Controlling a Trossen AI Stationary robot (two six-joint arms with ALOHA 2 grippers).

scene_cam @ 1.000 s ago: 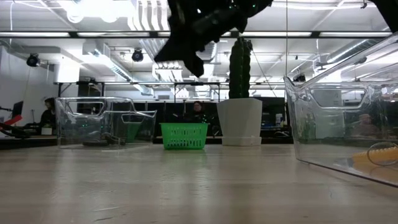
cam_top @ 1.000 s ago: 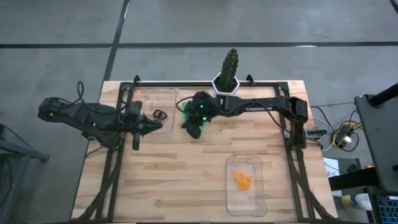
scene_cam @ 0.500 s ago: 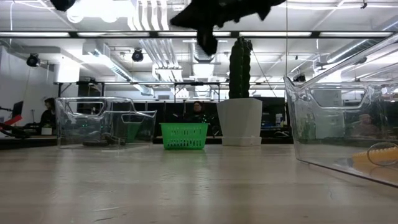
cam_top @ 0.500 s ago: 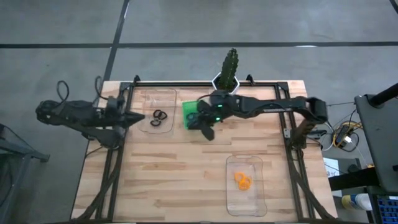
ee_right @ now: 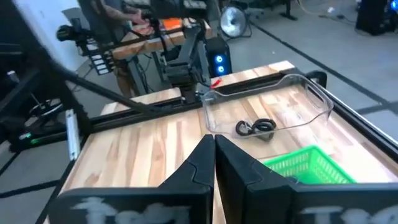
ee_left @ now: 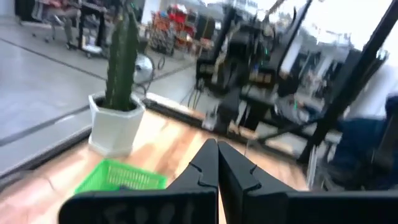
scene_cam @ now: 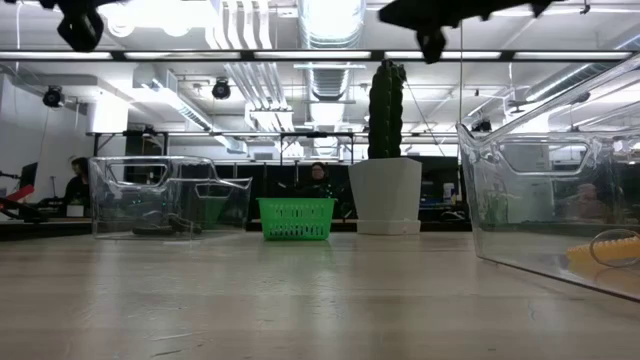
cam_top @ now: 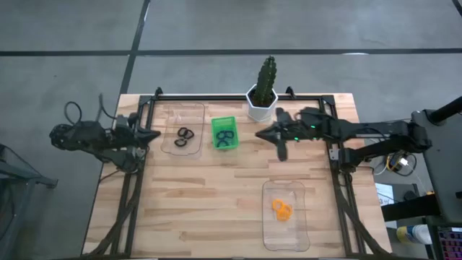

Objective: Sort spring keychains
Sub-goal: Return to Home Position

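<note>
Left arm (cam_top: pixel 94 136): matte black links; black cable loops (cam_top: pixel 72 112) at its 10 o'clock. Right arm (cam_top: pixel 346 131): same black finish, green indicator light (cam_top: pixel 292 138) lit. Right tool (ee_right: pixel 212 138): dark, tapered fingers.

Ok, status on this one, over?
Left gripper and right gripper shut, empty, raised. Black spring keychains in far clear plastic tray; dark spring keychains in green mesh bin; orange spring keychains in near clear plastic tray. Nothing in the way.
</note>
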